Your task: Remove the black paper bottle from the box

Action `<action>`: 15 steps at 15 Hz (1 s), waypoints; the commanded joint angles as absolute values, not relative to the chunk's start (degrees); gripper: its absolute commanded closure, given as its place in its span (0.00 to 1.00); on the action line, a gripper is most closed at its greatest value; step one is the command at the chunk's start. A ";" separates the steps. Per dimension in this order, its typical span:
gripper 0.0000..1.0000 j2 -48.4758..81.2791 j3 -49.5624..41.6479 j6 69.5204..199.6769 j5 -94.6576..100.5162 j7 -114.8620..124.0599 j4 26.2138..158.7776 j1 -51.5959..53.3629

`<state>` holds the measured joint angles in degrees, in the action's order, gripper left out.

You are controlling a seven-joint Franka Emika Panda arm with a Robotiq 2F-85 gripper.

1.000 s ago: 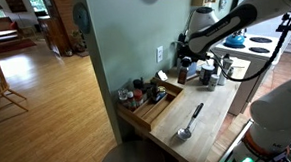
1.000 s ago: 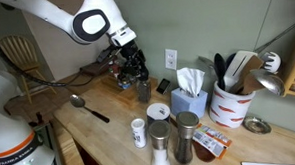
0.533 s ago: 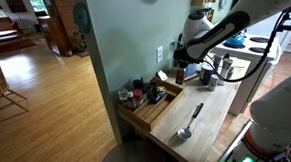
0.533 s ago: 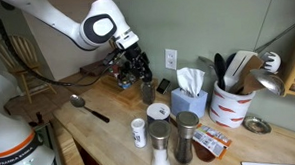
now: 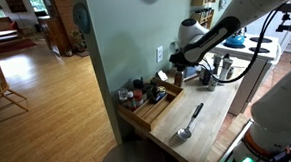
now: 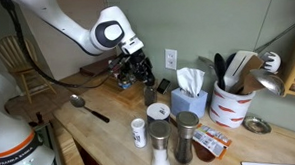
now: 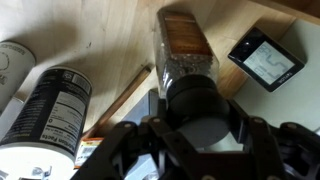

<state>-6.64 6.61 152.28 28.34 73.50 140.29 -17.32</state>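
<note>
My gripper [image 7: 195, 115] is shut around the black cap of the black pepper bottle [image 7: 185, 62], a clear bottle with dark contents. In an exterior view the gripper [image 5: 180, 65] sits just past the far end of the light wooden box [image 5: 147, 116], which holds several other small bottles [image 5: 136, 91]. In an exterior view the gripper [image 6: 139, 75] holds the bottle [image 6: 149, 92] upright at counter level, beside the box end. Whether the bottle's base touches the counter is unclear. A strip of light wood [image 7: 118, 97], probably the box wall, shows beside the bottle.
A black-and-white can [image 7: 50, 112] and a small black device with a screen [image 7: 265, 58] lie close by. A large spoon [image 5: 191, 122] lies on the counter. A tissue box [image 6: 191, 91], a utensil crock [image 6: 232, 104] and several shakers [image 6: 160, 132] stand further along.
The gripper and the bottle it holds have moved down a little toward the counter. The arm's elbow has swung with it.
</note>
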 commanded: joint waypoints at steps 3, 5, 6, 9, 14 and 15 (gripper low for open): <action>0.14 -4.27 2.11 152.74 28.89 73.89 137.87 -13.19; 0.00 -5.34 1.01 152.18 28.95 72.93 138.04 -12.54; 0.00 -5.99 0.51 152.13 28.51 72.15 138.26 -12.27; 0.00 -9.22 -1.17 148.91 19.56 60.23 140.38 -10.10; 0.00 -16.23 -4.99 142.11 0.99 37.97 143.96 -2.42; 0.00 -17.84 -6.08 140.18 -2.35 33.68 144.16 -0.90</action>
